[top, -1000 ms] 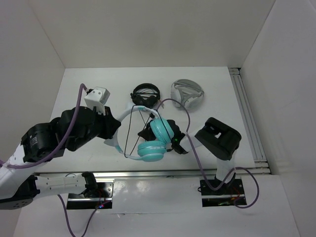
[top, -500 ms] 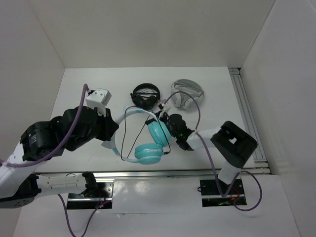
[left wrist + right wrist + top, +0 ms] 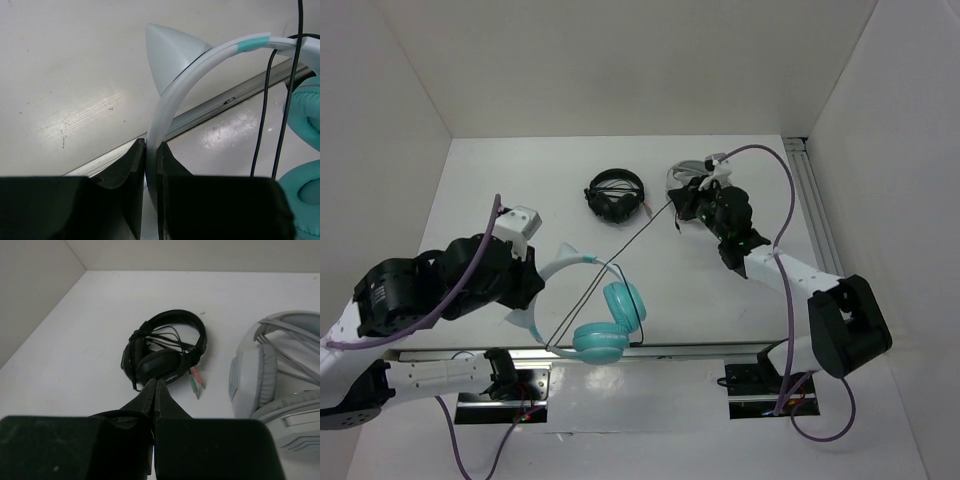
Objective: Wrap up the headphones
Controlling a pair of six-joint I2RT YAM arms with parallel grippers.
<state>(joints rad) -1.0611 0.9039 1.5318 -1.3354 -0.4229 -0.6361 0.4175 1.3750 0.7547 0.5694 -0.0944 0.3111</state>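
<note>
The left gripper (image 3: 151, 151) is clamped on the pale headband (image 3: 172, 97) of the headphones (image 3: 608, 322), near the table's near edge. The right gripper (image 3: 154, 389), jaws pressed together, pinches the taut cable (image 3: 610, 268) far right.

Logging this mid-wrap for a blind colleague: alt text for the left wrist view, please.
The left jaws are shut on the pale headband of the headphones, just below a cat-ear point. To the right are the thin black cable and the teal ear cups, with the white table behind.
</note>
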